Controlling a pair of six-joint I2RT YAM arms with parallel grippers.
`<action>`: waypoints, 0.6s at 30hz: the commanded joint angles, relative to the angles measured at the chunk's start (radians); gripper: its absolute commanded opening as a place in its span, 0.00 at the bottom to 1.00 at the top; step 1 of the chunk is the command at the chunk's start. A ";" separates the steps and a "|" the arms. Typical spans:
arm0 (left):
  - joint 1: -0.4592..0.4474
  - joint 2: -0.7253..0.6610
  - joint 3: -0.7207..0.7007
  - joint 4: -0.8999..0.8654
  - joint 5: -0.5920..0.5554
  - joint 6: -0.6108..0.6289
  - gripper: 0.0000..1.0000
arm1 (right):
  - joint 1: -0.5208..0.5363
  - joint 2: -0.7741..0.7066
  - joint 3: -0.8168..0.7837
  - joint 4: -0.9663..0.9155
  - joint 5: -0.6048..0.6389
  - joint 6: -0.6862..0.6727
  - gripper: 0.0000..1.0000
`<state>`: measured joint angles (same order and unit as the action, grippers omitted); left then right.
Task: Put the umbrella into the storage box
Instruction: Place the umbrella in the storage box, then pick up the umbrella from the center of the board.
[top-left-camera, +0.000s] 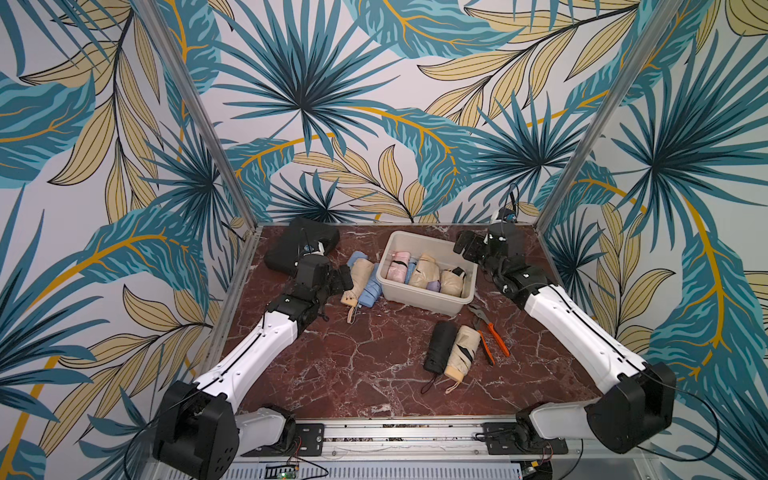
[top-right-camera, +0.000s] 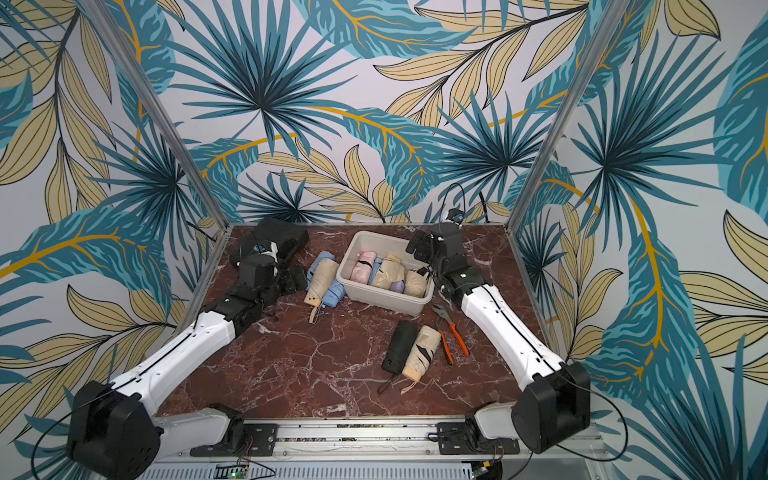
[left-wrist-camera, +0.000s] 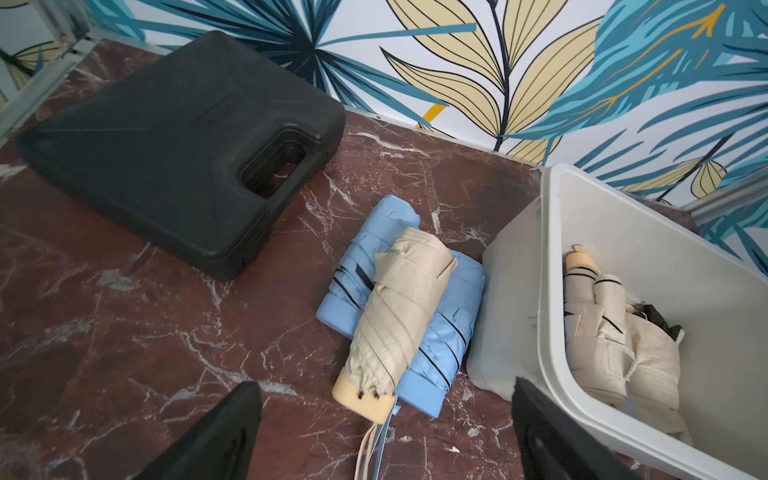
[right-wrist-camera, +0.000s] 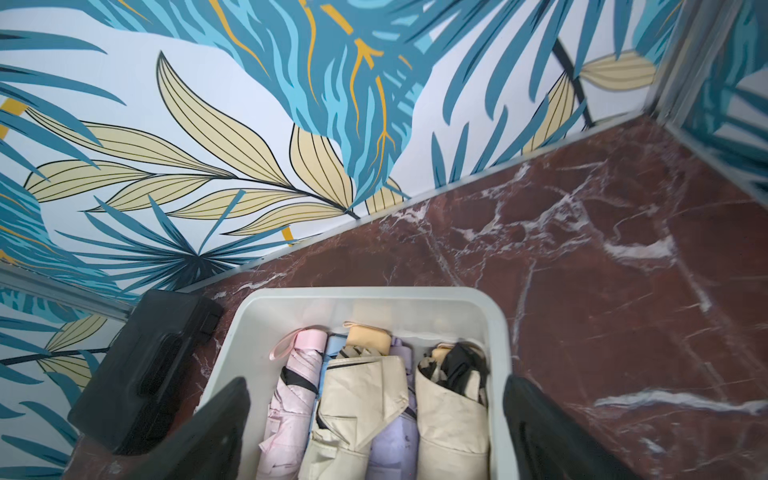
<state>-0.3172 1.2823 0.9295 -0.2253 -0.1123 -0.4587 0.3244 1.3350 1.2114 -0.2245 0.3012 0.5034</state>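
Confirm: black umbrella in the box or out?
Out. The black umbrella lies folded on the table beside a beige umbrella, apart from the box.

Soft, even light fills the booth, seemingly from above; only a faint shadow sits under the box (top-left-camera: 419, 301). No glare on the table (top-left-camera: 332, 365). Both top views splay the posts (top-left-camera: 197, 112) outward. In the wrist views the gripper fingers (left-wrist-camera: 216, 436) loom dark and blurred.

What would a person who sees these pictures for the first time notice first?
The off-white storage box at the back of the red marble table holds several folded umbrellas. More lie outside: a beige umbrella on blue ones beside it, a black umbrella in front.
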 joint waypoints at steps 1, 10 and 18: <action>0.024 0.079 0.061 0.016 0.114 0.130 0.97 | -0.026 -0.052 -0.059 -0.062 0.060 -0.052 0.99; 0.038 0.310 0.213 -0.080 0.218 0.289 0.96 | -0.059 -0.182 -0.147 -0.115 0.084 -0.040 1.00; 0.038 0.506 0.406 -0.232 0.280 0.333 0.96 | -0.069 -0.220 -0.170 -0.134 0.100 -0.050 1.00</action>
<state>-0.2859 1.7565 1.2766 -0.3794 0.1322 -0.1638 0.2611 1.1332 1.0679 -0.3382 0.3775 0.4698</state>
